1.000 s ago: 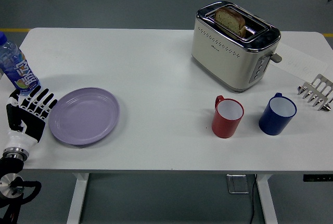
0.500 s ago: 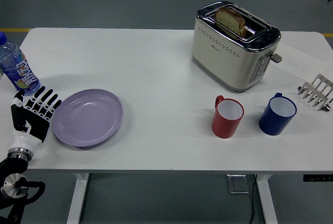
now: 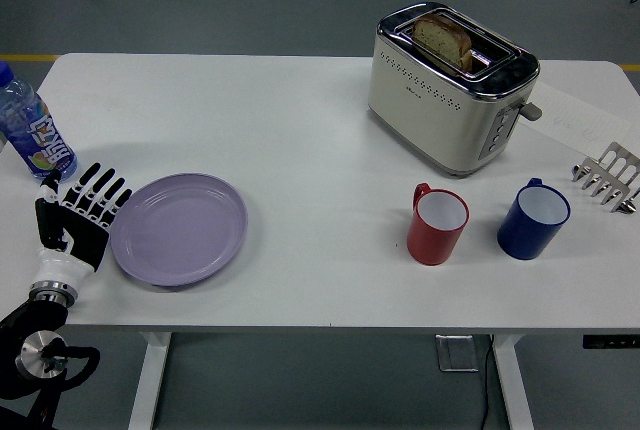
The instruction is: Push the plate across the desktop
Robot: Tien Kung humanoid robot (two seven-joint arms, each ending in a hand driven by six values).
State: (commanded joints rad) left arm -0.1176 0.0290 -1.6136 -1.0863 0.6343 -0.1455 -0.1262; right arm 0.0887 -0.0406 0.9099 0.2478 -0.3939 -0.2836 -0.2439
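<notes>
- Fingers (image 3: 100, 190) of the left hand (image 3: 78, 218) are stretching out straight and slightly fanned, gripping nothing, with their tips resting against the left rim of the plate (image 3: 180, 229).
- That hand, black with pale joints, is coming in from the lower left corner, its wrist sitting over the white table's (image 3: 300, 140) near-left edge.
- Lying flat on the left part of the table, near the front edge, the plate is lilac, round and holding nothing.
- Standing just behind the hand at the table's left edge is a blue plastic water bottle (image 3: 32, 132), apart from the plate.
- Sitting towards the far right of the table is a cream and chrome toaster (image 3: 450, 90), with a slice of brown bread (image 3: 443, 38) poking up from one slot.
- In front of the toaster, a red mug (image 3: 438, 223) and a dark blue mug (image 3: 534, 219) are standing side by side, both upright, white inside, well apart from the plate.
- Resting at the right edge of the table is a metal toast rack (image 3: 607, 177), with a sheet of paper (image 3: 585, 120) lying behind it.
- Grey floor is showing beyond the table.
</notes>
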